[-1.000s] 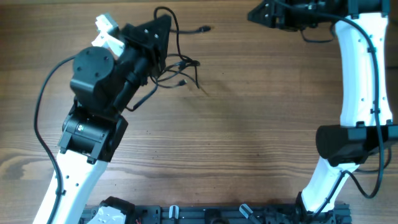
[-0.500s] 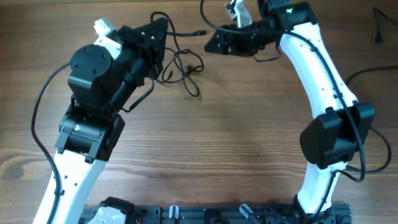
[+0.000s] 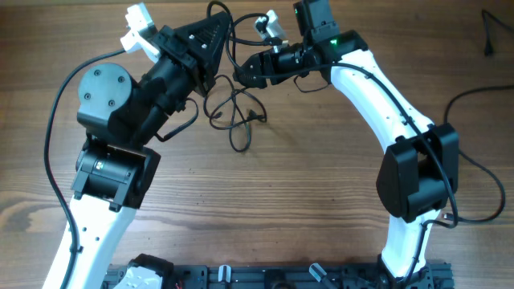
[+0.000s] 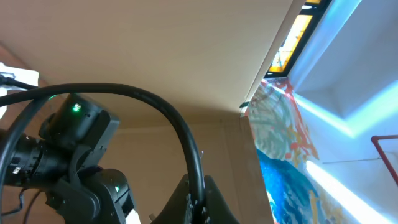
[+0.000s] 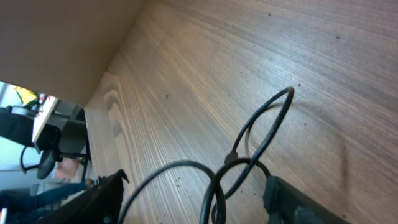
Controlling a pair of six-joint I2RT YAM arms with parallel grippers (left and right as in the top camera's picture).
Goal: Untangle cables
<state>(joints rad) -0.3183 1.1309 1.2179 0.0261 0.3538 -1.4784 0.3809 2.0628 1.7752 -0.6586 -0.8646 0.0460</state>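
At the far side of the desk, the right claw has swung in from the far right corner, where it was a second ago, and now sits low over the cables. Its wrist view shows both fingers spread wide, with two crossing black loops hanging in the air between them, so it is released and holding nothing.

The left claw looks clenched on one strand. In its own upward-pointing view, a black cord arcs down and disappears between the closed fingers. From overhead, the rest of the bundle trails away from that claw toward the middle of the desk.

The tangle has also changed shape. It was a tight knot beside the left claw, and it is now drawn out into longer, looser loops reaching further down the desk.

My reading is that one end is anchored and the second claw is lined up to take another strand, so the pulling apart is only beginning.
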